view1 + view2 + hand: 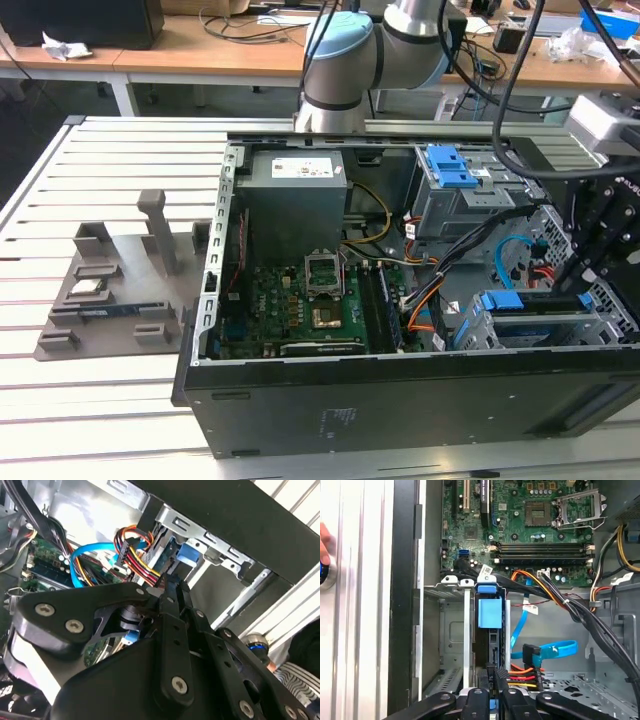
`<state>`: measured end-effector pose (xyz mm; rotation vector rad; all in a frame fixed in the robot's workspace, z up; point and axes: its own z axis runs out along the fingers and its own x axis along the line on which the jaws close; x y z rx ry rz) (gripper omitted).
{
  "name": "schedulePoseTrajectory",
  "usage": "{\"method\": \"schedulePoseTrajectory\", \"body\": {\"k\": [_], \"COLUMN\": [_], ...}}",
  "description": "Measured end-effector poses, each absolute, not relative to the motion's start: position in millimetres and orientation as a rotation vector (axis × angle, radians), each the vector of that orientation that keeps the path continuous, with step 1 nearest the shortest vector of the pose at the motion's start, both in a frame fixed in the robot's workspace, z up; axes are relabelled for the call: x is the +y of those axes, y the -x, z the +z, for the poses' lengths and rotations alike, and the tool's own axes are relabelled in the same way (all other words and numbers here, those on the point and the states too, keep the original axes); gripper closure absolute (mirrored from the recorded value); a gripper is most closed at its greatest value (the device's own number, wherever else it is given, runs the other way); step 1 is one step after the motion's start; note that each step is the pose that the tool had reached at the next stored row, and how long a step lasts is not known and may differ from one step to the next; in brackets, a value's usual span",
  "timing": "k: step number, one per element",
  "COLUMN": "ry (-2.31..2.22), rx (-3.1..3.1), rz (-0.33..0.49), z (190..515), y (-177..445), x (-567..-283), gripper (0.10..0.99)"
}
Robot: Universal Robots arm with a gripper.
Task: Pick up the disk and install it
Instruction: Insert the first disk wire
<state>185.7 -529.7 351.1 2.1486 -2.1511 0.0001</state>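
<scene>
The disk (489,630) stands on edge in a slot of the grey metal bay (451,630) at the lower front corner of the open computer case (400,400), its blue plastic frame end facing the motherboard (530,525). In the first wrist view the gripper (497,677) sits right at the disk's near edge, its black fingers (502,676) drawn close together there; whether they actually pinch the disk I cannot tell. The second wrist view shows the fingers (172,597) from behind, pointing at the blue frame (187,555), with red, yellow and orange wires (137,555) and a blue cable (82,555) just beside them. The exterior view shows the disk (535,305) inside the bay near the case's wall on the exterior view's right, under the gripper (572,272), plus a grey parts tray (110,290) on the slatted table (60,400).
</scene>
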Motion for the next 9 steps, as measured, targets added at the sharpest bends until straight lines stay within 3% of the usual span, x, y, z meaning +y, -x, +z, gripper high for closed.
{"method": "schedulePoseTrajectory", "body": {"k": [9], "ry": [-2.122], "rx": [-2.178], "rz": [-0.002], "z": [342.5], "y": [-188.7], "x": [-523.0], "gripper": [0.918]}}
